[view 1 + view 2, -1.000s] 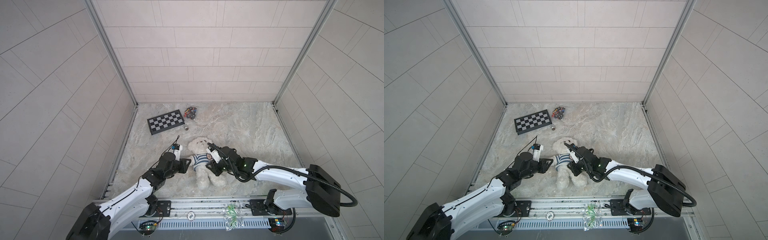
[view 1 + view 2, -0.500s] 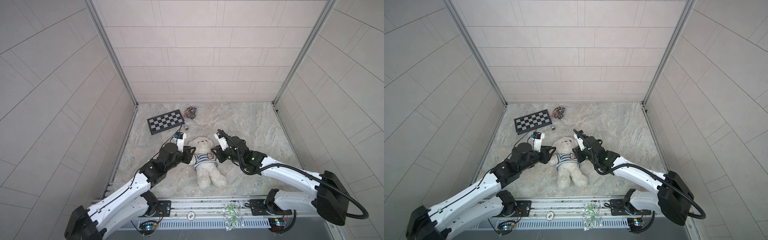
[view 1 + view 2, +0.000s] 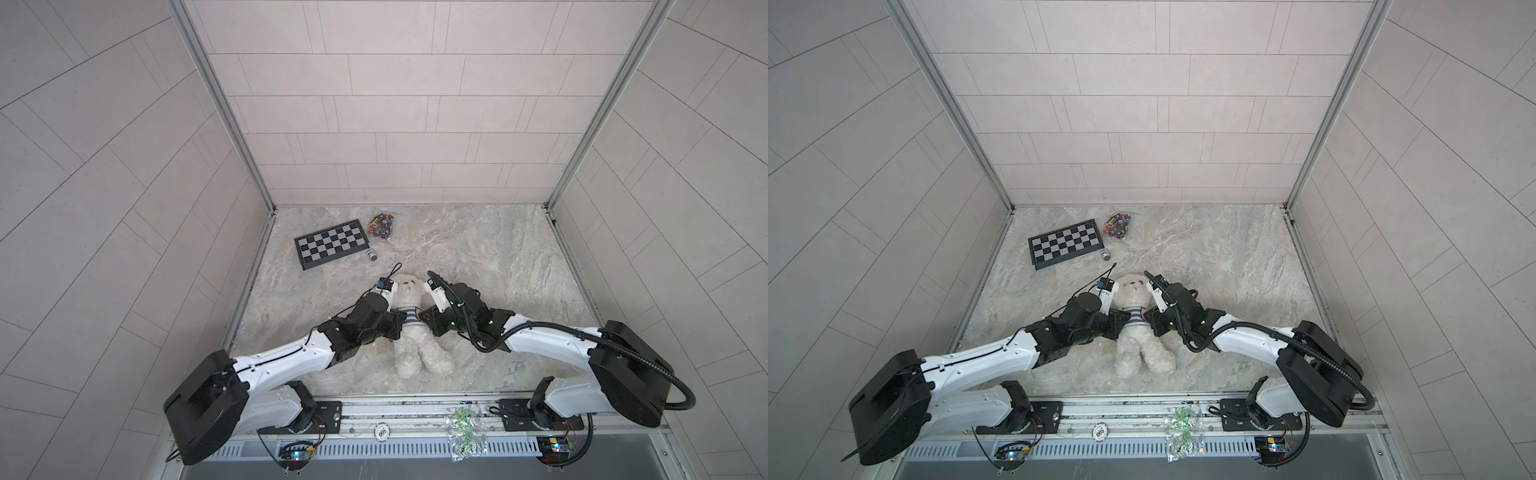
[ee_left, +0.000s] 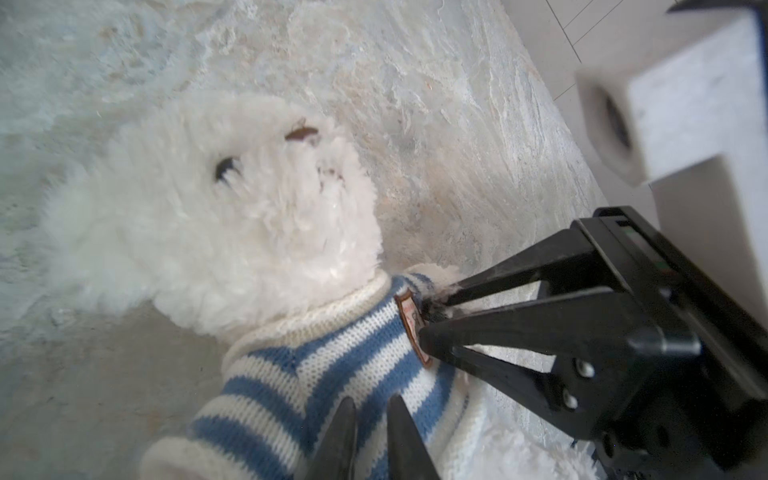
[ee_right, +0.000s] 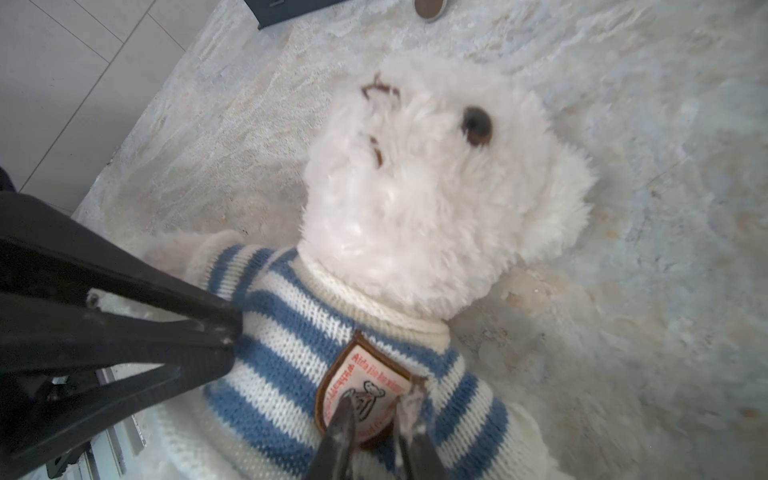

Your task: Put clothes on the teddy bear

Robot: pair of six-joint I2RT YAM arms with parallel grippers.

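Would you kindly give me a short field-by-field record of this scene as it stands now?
Teddy bear: lying face up on the marbled tabletop, head toward the back wall
Clothing: striped sweater on its torso, collar round the neck, badge on the chest
Left hand: fingers pinched on the sweater's side
Right hand: fingers pinched at the badge
Background: chessboard, bag of small parts
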